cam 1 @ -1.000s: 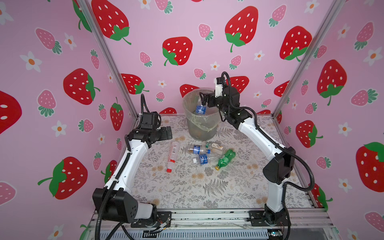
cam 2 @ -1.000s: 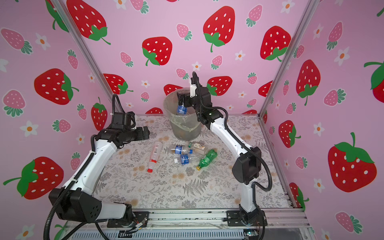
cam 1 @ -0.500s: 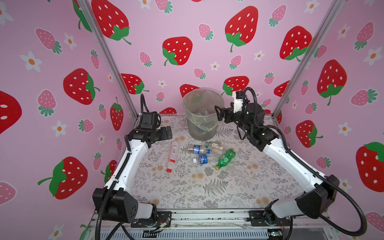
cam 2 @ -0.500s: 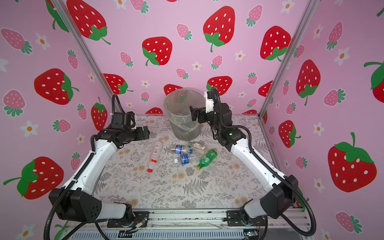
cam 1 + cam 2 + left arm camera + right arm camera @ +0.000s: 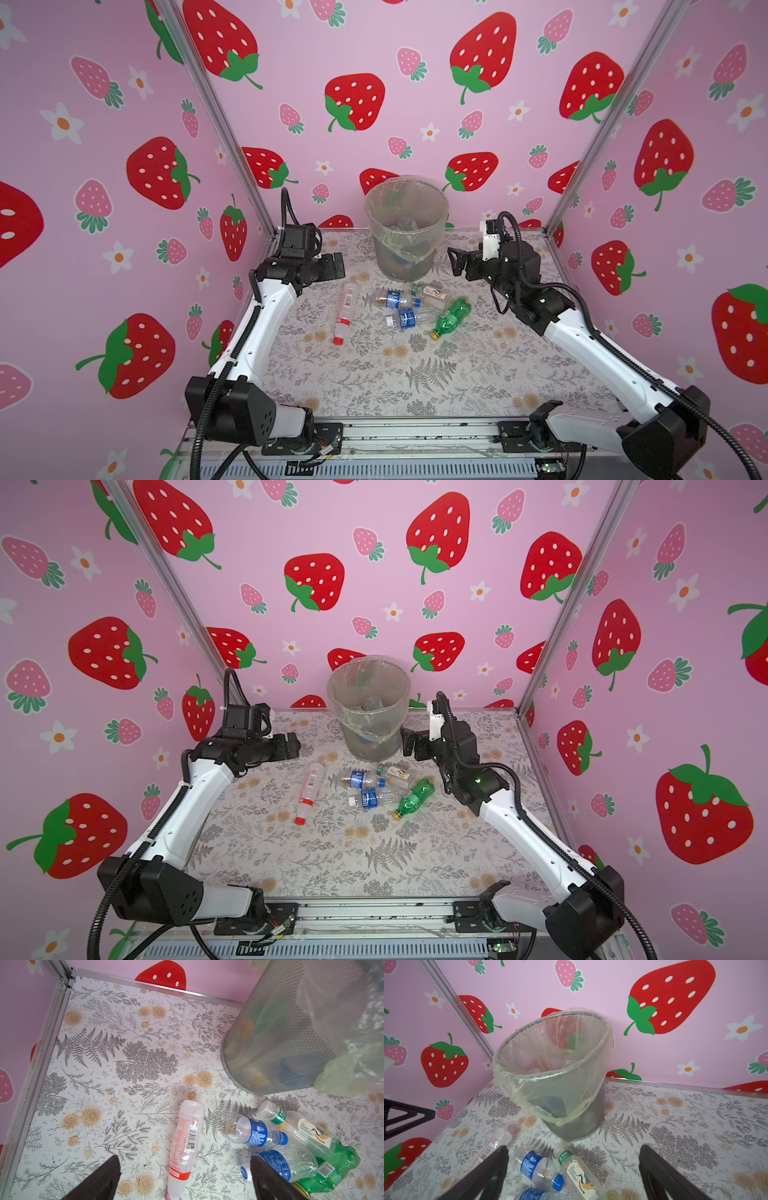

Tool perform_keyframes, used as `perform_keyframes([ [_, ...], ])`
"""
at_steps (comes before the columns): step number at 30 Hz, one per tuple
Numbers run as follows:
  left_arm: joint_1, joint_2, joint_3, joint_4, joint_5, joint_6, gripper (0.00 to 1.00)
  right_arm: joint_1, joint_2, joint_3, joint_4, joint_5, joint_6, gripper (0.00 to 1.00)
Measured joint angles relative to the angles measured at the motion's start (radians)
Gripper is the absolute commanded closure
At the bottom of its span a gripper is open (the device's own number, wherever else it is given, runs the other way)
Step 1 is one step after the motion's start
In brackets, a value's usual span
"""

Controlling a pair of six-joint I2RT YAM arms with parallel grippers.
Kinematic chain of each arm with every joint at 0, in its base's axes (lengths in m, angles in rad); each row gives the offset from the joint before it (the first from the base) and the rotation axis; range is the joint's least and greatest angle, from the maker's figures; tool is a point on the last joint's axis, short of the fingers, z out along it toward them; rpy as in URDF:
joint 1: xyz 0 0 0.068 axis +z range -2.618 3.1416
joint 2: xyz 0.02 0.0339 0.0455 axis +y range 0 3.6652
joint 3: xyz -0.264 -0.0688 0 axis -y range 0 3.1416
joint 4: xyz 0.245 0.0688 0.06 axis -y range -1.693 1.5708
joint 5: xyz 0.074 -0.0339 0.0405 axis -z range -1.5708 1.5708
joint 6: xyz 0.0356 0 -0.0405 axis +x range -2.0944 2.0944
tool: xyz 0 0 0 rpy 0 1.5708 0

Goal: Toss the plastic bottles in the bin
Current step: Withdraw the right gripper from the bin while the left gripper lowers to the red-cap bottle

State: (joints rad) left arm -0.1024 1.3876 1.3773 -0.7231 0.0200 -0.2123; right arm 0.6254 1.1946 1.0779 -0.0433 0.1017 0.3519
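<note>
Five bottles (image 5: 368, 800) lie on their sides in a loose cluster on the flowered counter (image 5: 415, 386), in front of the bin. Nearest are the red-capped bottle (image 5: 345, 307), apart on the left, and the green bottle (image 5: 452, 316) on the right. A blue-label bottle (image 5: 406, 319) lies right beside the green one. Just behind are a second blue bottle (image 5: 392, 299) and a white-label bottle (image 5: 432, 293). Farther back, the left claw (image 5: 336, 266) and right claw (image 5: 455, 262) hover either side of the bin, both released and empty. The bag-lined bin (image 5: 388, 262) stands upright by the back wall with more bottles inside.
</note>
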Motion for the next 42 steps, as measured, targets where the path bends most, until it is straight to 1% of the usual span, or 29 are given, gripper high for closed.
perform_keyframes([
  [10, 0.000, 0.000, 0.000, 0.000, -0.001, 0.000, 0.01, 0.000, -0.088, -0.121, -0.037, 0.006, 0.066, 0.01],
  [18, 0.000, 0.003, 0.000, 0.000, -0.009, 0.001, 0.01, 0.000, -0.144, -0.174, -0.080, 0.006, 0.094, 0.01],
  [22, -0.010, 0.014, 0.000, 0.000, -0.031, 0.007, 0.01, 0.000, -0.172, -0.209, -0.090, 0.006, 0.095, 0.01],
  [28, -0.051, 0.064, -0.008, 0.001, -0.053, 0.007, 0.01, -0.002, -0.200, -0.263, -0.092, 0.002, 0.081, 0.01],
  [34, -0.062, 0.035, -0.113, 0.009, -0.034, -0.016, 0.01, -0.002, -0.216, -0.301, -0.085, -0.032, 0.044, 0.01],
  [37, -0.063, -0.017, -0.195, 0.028, -0.028, -0.052, 0.01, -0.004, -0.206, -0.301, -0.084, -0.042, 0.026, 0.01],
  [42, -0.095, -0.094, -0.344, 0.083, -0.036, -0.128, 0.01, -0.009, -0.172, -0.308, -0.067, -0.091, 0.009, 0.01],
])
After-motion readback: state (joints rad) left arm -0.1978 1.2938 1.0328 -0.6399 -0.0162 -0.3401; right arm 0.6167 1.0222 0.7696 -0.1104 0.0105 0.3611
